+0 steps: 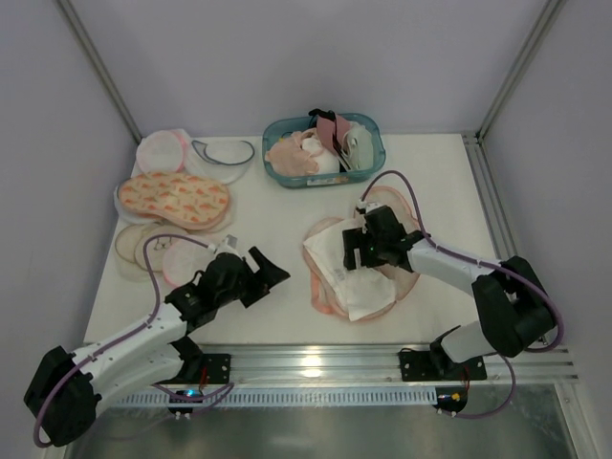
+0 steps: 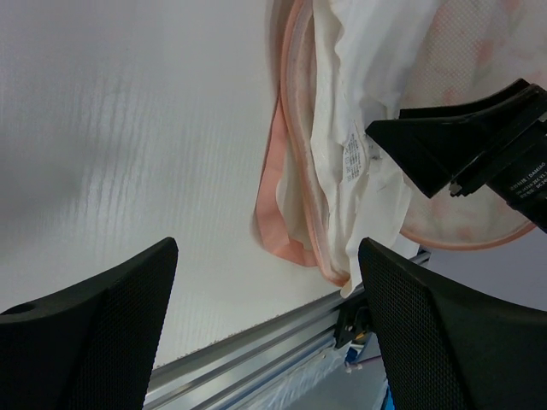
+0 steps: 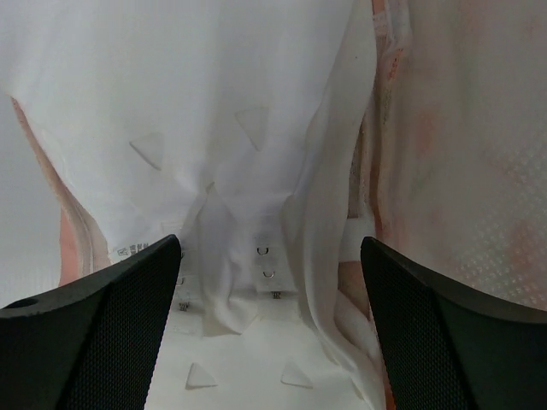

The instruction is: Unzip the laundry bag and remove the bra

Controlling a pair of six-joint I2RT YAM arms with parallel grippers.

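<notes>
The laundry bag (image 1: 400, 205), peach with pink edging, lies open at the table's centre right. The white bra (image 1: 352, 285) lies spread across it and spills over its left and front edges. My right gripper (image 1: 352, 251) is open just above the bra; in the right wrist view (image 3: 269, 290) the bra (image 3: 214, 102) and its hooks fill the space between the fingers, with the bag (image 3: 461, 154) at the right. My left gripper (image 1: 272, 269) is open and empty over bare table left of the bag. The left wrist view (image 2: 267, 282) shows the bag's pink edge (image 2: 278, 226) and the bra (image 2: 359, 128).
A second carrot-print bag (image 1: 174, 198) lies on round white mesh pouches (image 1: 163, 148) at the back left. A teal basket (image 1: 375, 143) of pink garments stands at the back centre. The metal rail (image 1: 316, 361) runs along the near edge. The right arm's fingers (image 2: 479, 145) show in the left wrist view.
</notes>
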